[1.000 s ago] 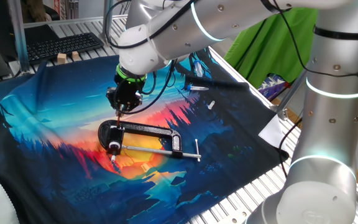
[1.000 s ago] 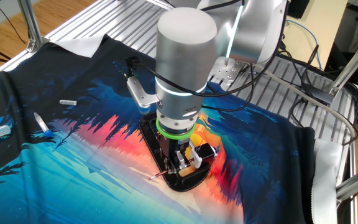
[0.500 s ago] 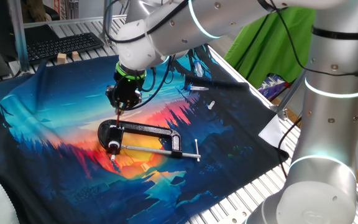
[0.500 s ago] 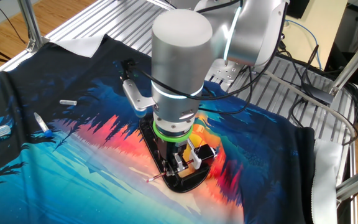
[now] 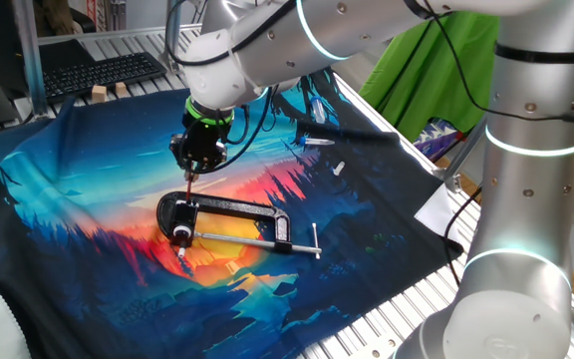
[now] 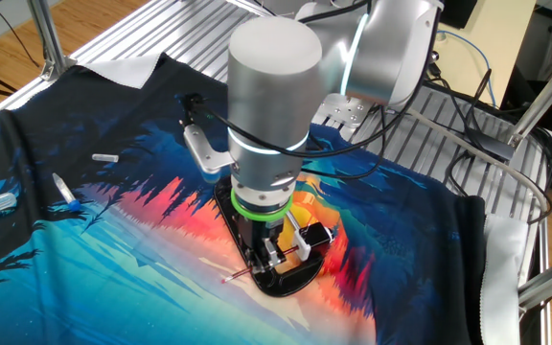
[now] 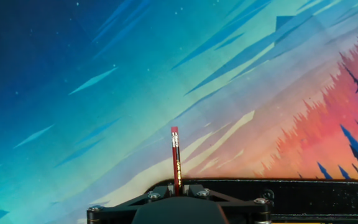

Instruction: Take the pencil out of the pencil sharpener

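Observation:
The pencil (image 7: 176, 158) is a thin reddish-brown stick with a red eraser end. My gripper (image 7: 177, 188) is shut on its shaft, and the eraser end sticks out past the fingers over the cloth. In one fixed view the gripper (image 5: 194, 168) hangs just above the left end of the black C-clamp (image 5: 229, 209), with the pencil (image 5: 189, 186) slanting down from it. In the other fixed view the pencil's end (image 6: 236, 276) pokes out low on the left of the gripper (image 6: 274, 254). A black and white piece (image 6: 312, 236) sits in the clamp behind it. The pencil's far end is hidden.
The clamp's silver screw rod (image 5: 257, 241) lies along the colourful cloth (image 5: 88, 199). Small white pieces (image 5: 338, 168) lie further back, and more of them (image 6: 104, 157) on the cloth's left side. A keyboard (image 5: 98, 72) stands at the back, metal slats (image 6: 401, 144) round the cloth.
The arm has shifted slightly left and away from the clamp, carrying the pencil; its eraser end has moved further out to the left.

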Tool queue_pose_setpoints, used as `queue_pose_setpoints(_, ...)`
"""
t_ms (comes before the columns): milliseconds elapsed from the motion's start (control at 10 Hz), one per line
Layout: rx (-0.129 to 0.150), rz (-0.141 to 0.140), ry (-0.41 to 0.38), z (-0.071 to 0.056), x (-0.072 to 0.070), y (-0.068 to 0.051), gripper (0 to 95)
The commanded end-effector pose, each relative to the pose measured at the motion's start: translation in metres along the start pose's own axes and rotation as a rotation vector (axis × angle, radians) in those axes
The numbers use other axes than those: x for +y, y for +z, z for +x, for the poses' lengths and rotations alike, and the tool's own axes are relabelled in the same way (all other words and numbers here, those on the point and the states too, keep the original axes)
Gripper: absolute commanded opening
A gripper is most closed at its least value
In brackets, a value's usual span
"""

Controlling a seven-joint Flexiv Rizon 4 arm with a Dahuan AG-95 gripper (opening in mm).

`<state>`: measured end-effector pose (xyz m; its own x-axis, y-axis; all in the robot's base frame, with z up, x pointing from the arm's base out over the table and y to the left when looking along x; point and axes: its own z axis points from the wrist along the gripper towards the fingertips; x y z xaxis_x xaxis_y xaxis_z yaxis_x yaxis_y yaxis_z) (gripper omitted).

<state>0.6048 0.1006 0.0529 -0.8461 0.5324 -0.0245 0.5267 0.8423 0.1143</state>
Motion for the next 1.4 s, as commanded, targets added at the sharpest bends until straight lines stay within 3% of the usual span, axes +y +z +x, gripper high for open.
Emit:
queue_pose_setpoints(100, 0.003, 0.001, -0.001, -0.002, 0.001, 0.0, 0.0)
queue_pose_setpoints(800, 0.01, 0.003, -0.007, -0.017, 0.004, 0.001, 0.0)
queue_pose_setpoints(1400, 0.02, 0.002, -0.029, -0.041, 0.01, -0.004, 0.0)
